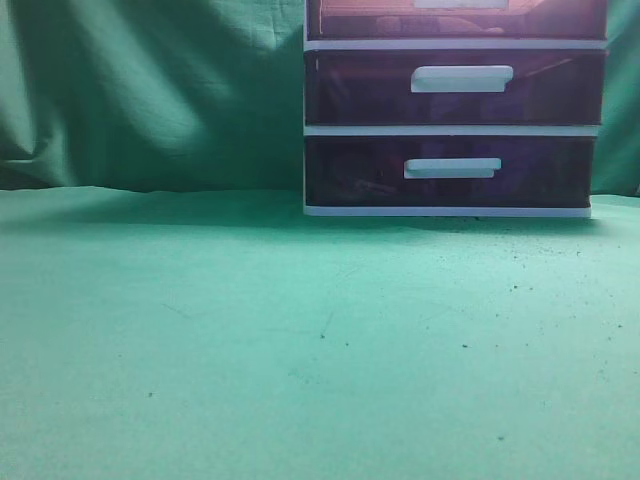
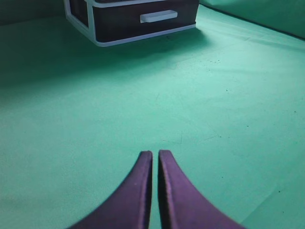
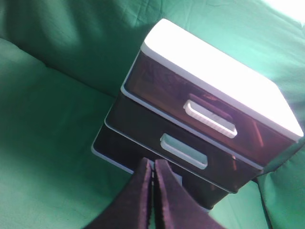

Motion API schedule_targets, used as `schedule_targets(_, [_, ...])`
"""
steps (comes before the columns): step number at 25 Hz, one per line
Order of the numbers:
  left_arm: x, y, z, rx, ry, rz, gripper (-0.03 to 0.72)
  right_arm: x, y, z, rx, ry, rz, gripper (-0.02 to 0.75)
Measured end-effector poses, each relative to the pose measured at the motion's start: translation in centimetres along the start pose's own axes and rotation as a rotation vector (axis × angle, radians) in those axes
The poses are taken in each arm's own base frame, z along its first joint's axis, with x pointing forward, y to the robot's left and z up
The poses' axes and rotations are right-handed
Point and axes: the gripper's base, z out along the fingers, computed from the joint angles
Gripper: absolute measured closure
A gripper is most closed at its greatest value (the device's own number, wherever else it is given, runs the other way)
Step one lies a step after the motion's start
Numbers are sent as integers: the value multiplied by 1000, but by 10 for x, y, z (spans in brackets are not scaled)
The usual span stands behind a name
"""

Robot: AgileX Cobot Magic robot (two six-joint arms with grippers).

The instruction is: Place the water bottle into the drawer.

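The water bottle shows in none of the 3 views, so its direction and axis cannot be told, while the right gripper (image 3: 152, 164), jaws closed and empty like the left gripper (image 2: 155, 155), hangs nearer the shut drawer (image 3: 209, 107).

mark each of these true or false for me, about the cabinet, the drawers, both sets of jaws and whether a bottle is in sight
1. The left gripper has its jaws closed with nothing between them. True.
2. The top drawer is pulled far out. False: in the right wrist view it sits flush in the cabinet.
3. A water bottle stands on the green cloth. False: no bottle shows in any view.
4. The cabinet has three drawers with white handles. True.
5. The right gripper grips a handle. False: its jaws are closed on nothing, short of the cabinet.
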Motion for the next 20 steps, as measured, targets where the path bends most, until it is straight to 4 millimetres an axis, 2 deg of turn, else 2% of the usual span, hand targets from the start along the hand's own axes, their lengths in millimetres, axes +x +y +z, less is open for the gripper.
schedule_targets(3, [0,0,0,0,0,0,688,0,0,0,-5,-3,66,738])
schedule_targets(9, [0,0,0,0,0,0,688,-5,9,-1,-111,-22,595,738])
schedule_targets(11, [0,0,0,0,0,0,688,-9,17,-2,-211,-31,689,738])
schedule_targets(14, [0,0,0,0,0,0,688,-16,30,-7,-398,-68,639,738])
schedule_targets(19, [0,0,0,0,0,0,688,-31,63,-35,-889,-224,437,738])
schedule_targets(20, [0,0,0,0,0,0,688,-31,63,-35,-889,-224,437,738])
